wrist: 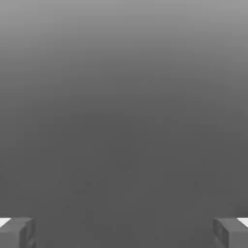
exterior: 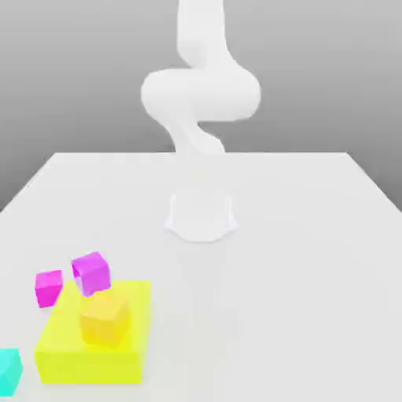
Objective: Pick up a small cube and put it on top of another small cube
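The small hot-pink cube point(exterior: 49, 287) sits on the white table point(exterior: 298, 259) near the exterior view's left edge. Just to its right, a more violet-purple cube point(exterior: 92, 272) rests on the far corner of the big yellow block point(exterior: 86, 349). On top of that block sits an orange cube point(exterior: 104, 318). In the hand view my gripper point(wrist: 124, 232) is open, its two grey fingertips point(wrist: 17, 231) far apart, with nothing between them and plain grey beyond.
The white arm point(exterior: 200, 94) rises from its round base point(exterior: 201, 213) at the table's middle. A cyan cube point(exterior: 8, 370) lies at the front left corner of the exterior view.
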### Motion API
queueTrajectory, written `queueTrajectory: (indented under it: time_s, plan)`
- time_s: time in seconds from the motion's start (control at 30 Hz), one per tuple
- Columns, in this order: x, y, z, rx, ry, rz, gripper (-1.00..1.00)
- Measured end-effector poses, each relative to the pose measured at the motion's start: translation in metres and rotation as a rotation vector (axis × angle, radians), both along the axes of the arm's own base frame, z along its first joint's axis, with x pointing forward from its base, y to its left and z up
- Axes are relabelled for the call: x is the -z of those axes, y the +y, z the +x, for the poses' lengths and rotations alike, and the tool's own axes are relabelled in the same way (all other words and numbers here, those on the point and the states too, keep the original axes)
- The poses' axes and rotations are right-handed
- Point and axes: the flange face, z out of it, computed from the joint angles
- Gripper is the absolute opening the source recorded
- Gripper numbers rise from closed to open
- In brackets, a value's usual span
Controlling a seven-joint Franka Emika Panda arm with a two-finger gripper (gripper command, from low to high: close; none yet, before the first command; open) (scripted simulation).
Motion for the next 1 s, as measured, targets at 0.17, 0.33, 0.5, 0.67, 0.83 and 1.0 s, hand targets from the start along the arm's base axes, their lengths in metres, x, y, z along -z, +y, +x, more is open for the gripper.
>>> queueTrajectory:
  time_s: [0.17, 0.33, 0.5, 0.67, 0.83, 1.0]
  plan:
    - [0.112, -0.079, 0.04, 0.23, 0.158, 0.112, 0.0]
    - [0.225, -0.153, 0.035, 0.468, 0.3, 0.216, 0.0]
    - [0.335, -0.214, -0.007, 0.718, 0.436, 0.315, 0.0]
    - [0.434, -0.256, -0.085, 0.994, 0.564, 0.41, 0.0]
    - [0.498, -0.261, -0.113, 1.081, 0.617, 0.433, 0.0]
    - [0.529, -0.26, -0.115, 1.083, 0.618, 0.434, -1.0]
